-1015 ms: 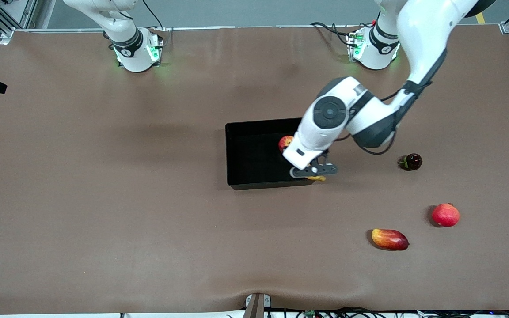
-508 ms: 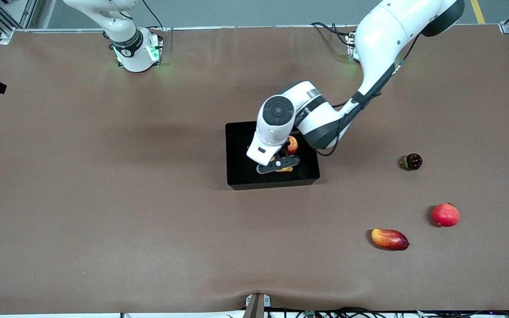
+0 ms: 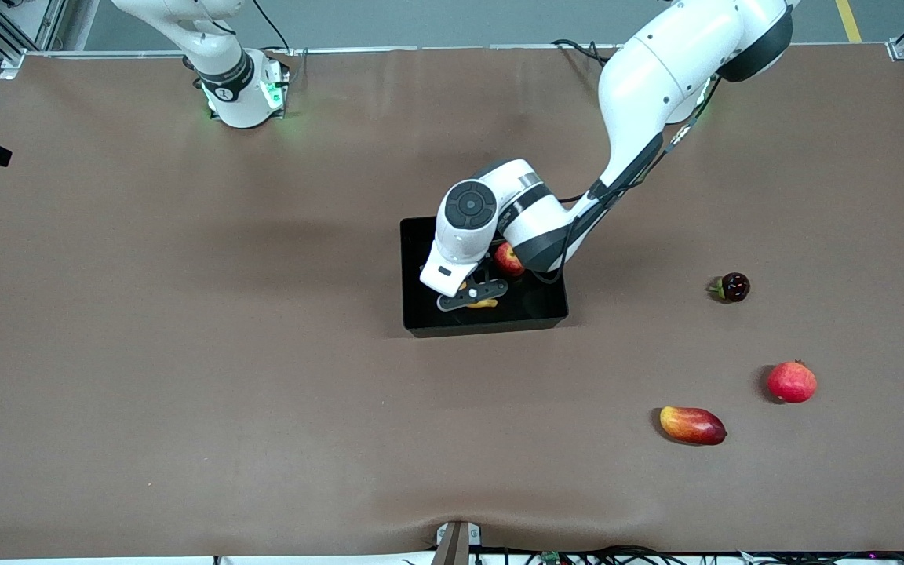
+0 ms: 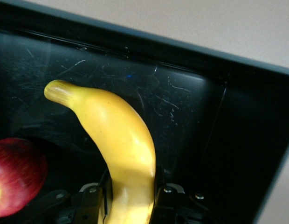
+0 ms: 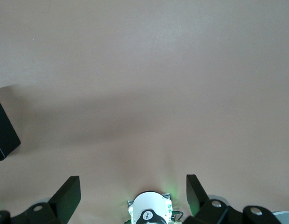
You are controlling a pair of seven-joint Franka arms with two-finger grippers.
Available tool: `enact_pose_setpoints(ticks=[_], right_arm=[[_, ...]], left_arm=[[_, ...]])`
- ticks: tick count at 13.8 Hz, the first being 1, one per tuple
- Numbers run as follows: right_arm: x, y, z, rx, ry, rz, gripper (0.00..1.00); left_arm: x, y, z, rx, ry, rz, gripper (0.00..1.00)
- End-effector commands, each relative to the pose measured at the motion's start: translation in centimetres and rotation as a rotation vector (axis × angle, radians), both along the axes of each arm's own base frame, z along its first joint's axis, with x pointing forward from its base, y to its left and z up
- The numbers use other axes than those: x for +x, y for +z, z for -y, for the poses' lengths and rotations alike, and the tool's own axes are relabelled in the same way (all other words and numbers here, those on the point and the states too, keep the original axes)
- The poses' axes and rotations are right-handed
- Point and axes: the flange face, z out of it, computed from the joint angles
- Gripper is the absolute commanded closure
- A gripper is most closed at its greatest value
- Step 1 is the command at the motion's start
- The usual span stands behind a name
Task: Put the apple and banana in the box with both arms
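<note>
The black box point(image 3: 421, 320) stands mid-table. The apple point(image 3: 509, 258) lies inside it, toward the left arm's end, and also shows in the left wrist view point(image 4: 16, 175). My left gripper point(image 3: 474, 297) is low inside the box, shut on the yellow banana point(image 4: 119, 140), whose tip peeks out under the fingers in the front view point(image 3: 487, 303). The banana hangs over the box floor point(image 4: 182, 107) beside the apple. My right gripper point(image 5: 130, 193) is open and empty, high above bare table near its own base point(image 3: 238, 92); that arm waits.
Toward the left arm's end of the table lie a dark round fruit point(image 3: 733, 287), a plain red round fruit point(image 3: 792, 382) and a red-yellow mango point(image 3: 692, 424), the mango nearest the front camera. A corner of the box shows in the right wrist view point(image 5: 3, 135).
My left arm has carried the banana from the box's wall at the left arm's end to over the box's middle and lowered it. The right arm has not moved.
</note>
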Motion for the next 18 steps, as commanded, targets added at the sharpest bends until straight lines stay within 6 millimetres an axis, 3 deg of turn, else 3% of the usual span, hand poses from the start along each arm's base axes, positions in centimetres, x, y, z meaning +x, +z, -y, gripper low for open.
enact_pose_setpoints(ticks=[1,6,7,8,9,10,12,14,16,18], right_arm=[[0.0,0.2,0.5,0.022,-0.003,-0.002,0.00],[0.0,0.2,0.5,0.022,-0.001,-0.002,0.00],[0.0,0.2,0.5,0.022,-0.003,-0.002,0.00],[0.1,0.2,0.4,0.022,-0.001,-0.002,0.00],[0.1,0.2,0.4,0.022,-0.001,-0.002,0.00],[0.1,0.2,0.4,0.022,-0.001,-0.002,0.00],[0.1,0.2,0.4,0.022,-0.001,-0.002,0.00],[0.1,0.2,0.4,0.022,-0.001,-0.002,0.00],[0.0,0.2,0.5,0.022,-0.003,-0.002,0.00],[0.0,0.2,0.5,0.022,-0.003,-0.002,0.00]], left_arm=[[0.0,-2.1,1.1,-0.006,-0.004,0.022,1.00],[-0.5,-6.1,1.7,-0.025,-0.004,0.040,1.00],[-0.5,-6.3,1.7,-0.025,-0.011,0.040,0.90],[-0.5,-6.4,1.6,-0.021,-0.016,0.043,0.50],[-0.4,-6.2,1.5,-0.019,-0.022,0.051,0.00],[-0.4,-5.8,1.6,-0.017,-0.030,0.064,0.00],[0.6,-2.9,1.3,-0.013,-0.035,0.114,0.00],[2.7,1.9,-0.3,-0.006,-0.030,0.169,0.00],[5.4,7.9,-4.1,0.032,0.005,0.193,0.00],[7.4,15.5,-8.8,0.078,0.072,0.238,0.00]])
